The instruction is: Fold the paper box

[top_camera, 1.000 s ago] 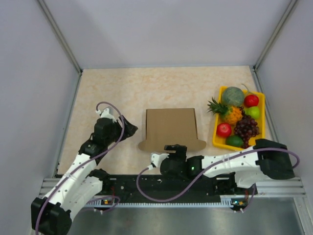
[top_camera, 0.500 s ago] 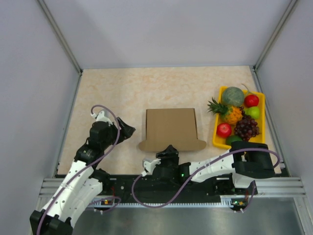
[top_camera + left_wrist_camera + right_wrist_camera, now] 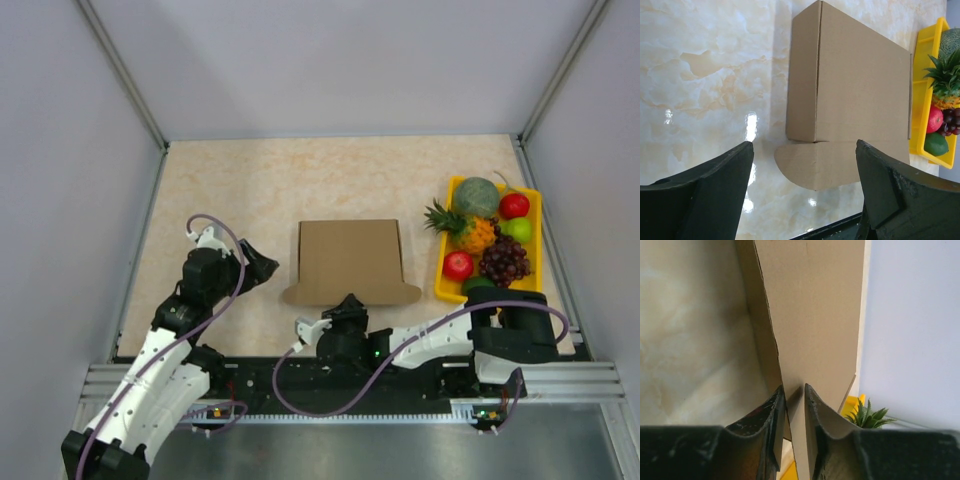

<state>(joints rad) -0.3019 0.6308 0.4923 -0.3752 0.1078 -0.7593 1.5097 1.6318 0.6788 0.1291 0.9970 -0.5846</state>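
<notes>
The paper box is a brown carton lying flat mid-table, with a rounded flap sticking out of its near edge. My right gripper sits at that flap. In the right wrist view its fingers have closed to a narrow slot with the flap's edge pinched between them. My left gripper hovers left of the box, apart from it. Its black fingers stand wide open with nothing between them, looking across at the box.
A yellow tray of toy fruit stands right of the box, close to its right edge, and shows in both wrist views. Grey walls enclose the table on three sides. The black rail runs along the near edge.
My right gripper has slid left along the near edge under the flap and closed from wide open down onto it. The left gripper drew back slightly and opened a little wider.
</notes>
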